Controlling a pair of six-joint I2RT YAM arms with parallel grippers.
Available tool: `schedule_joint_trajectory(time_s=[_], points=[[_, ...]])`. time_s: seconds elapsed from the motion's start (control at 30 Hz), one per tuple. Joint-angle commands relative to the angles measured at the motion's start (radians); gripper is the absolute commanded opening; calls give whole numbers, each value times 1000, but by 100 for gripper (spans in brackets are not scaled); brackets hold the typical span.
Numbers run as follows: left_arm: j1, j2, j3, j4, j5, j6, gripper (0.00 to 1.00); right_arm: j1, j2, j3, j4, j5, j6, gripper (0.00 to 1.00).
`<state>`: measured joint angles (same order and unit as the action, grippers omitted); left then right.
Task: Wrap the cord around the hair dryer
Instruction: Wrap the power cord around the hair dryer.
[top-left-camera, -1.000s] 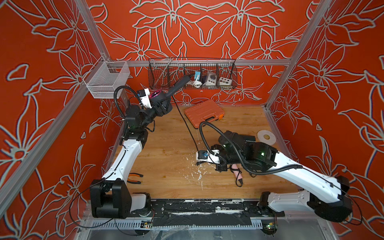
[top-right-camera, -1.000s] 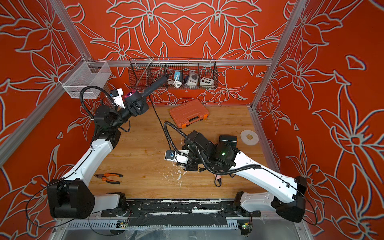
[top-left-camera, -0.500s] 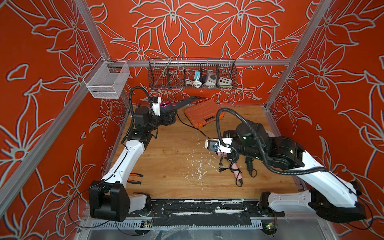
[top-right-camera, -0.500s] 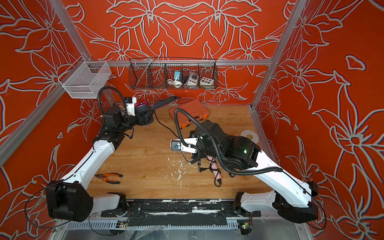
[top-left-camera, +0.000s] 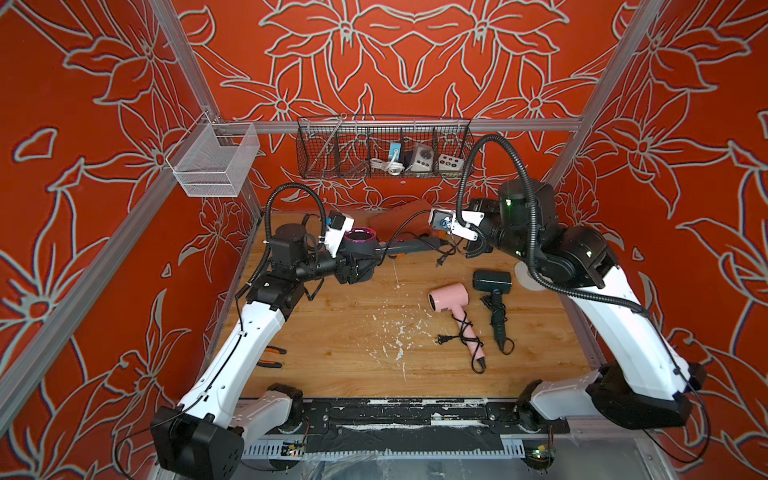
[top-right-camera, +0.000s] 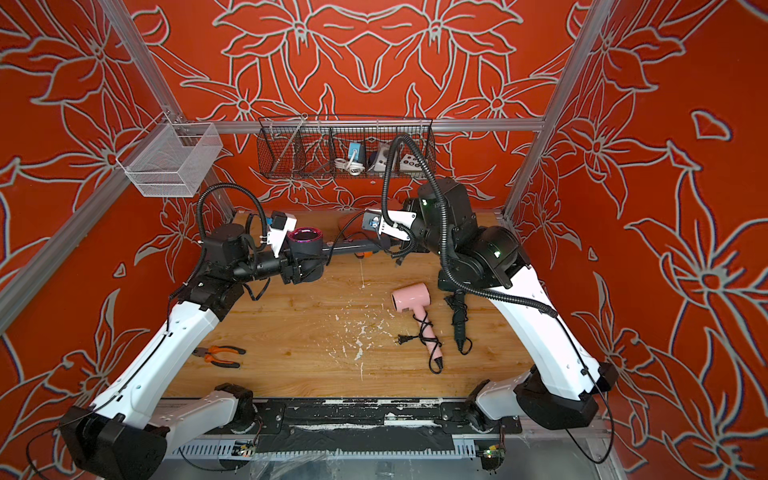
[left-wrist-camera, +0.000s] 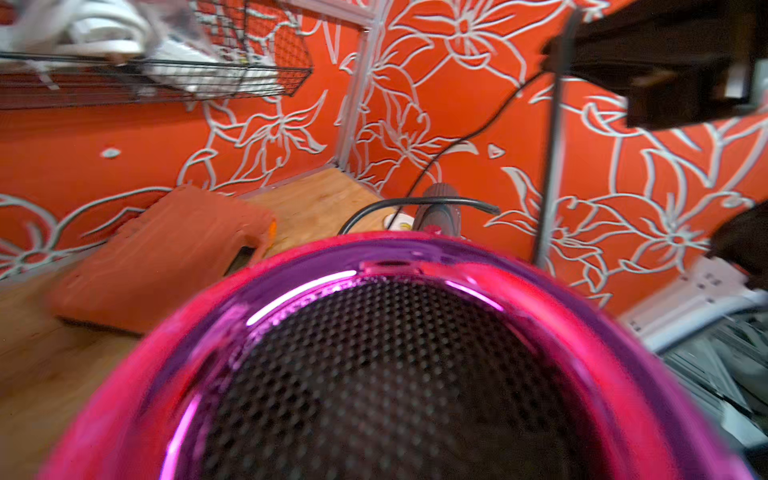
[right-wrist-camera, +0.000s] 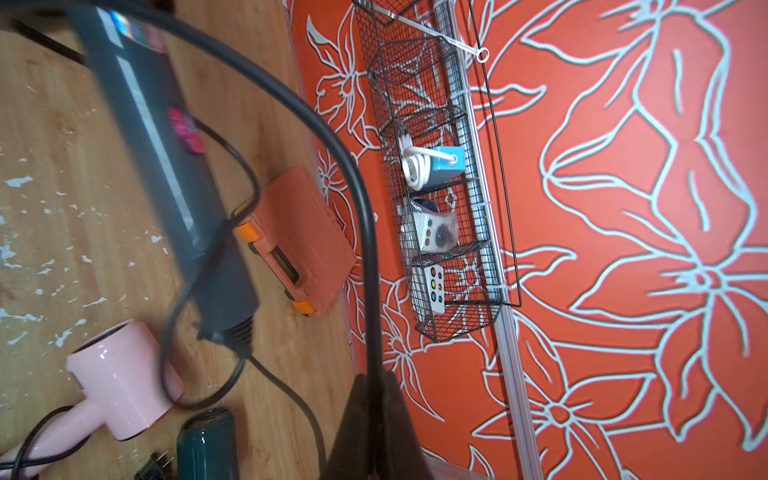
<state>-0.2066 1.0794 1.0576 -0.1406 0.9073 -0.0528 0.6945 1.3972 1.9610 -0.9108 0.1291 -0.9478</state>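
**Dryer held in the air, cord pinched at the other end**

My left pincer (top-left-camera: 358, 262) is closed around the barrel of the hair dryer (top-left-camera: 360, 244) and holds it above the counter (top-left-camera: 353, 345). The magenta ring of the dryer faces up. In the left wrist view its grille fills the lower middle of the picture, so the fingers themselves do not show there.

The handle (top-left-camera: 409, 246) points away from the left pincer, toward my right pincer (right-wrist-camera: 371, 386). The right pincer is fully closed on the cord (right-wrist-camera: 368, 216), just past the end of the handle. From this grip the cord rises in an arc, and a thinner loop of it crosses the handle. The plug (top-left-camera: 439, 262) is just beside the right pincer; I cannot tell if it touches the counter.

Between the right pincer and its arm's base, a pink hair dryer (top-left-camera: 449, 300) and a dark green hair dryer (top-left-camera: 492, 280) lie on the counter, each with its own cord wound on the handle. An orange case (right-wrist-camera: 299, 241) lies behind the two pincers, near the back wall.
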Motion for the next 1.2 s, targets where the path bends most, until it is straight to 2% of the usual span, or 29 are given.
schedule_joint_trajectory(time_s=[0.0,0.1,0.2,0.37,0.63,0.73,0.87,1.03,1.17], points=[[-13,-28,31,117,216,-65,0,-85,12,4,23,-144,7,0],[-14,-35,33,215,279,-162,0,-192,8,-57,82,-342,111,0],[-13,-42,31,317,290,-244,0,-276,1,-135,161,-542,232,0],[-4,-33,47,429,245,-328,0,-328,-3,-267,278,-688,392,0],[70,27,63,768,194,-590,0,-369,-64,-486,464,-763,639,0],[87,59,80,835,159,-649,0,-369,-95,-574,562,-809,745,0],[122,89,93,813,57,-660,0,-365,-141,-685,690,-888,893,0],[171,108,104,686,-109,-591,0,-319,-224,-798,638,-808,856,0],[203,135,104,662,-202,-587,0,-292,-276,-839,540,-718,808,0]])
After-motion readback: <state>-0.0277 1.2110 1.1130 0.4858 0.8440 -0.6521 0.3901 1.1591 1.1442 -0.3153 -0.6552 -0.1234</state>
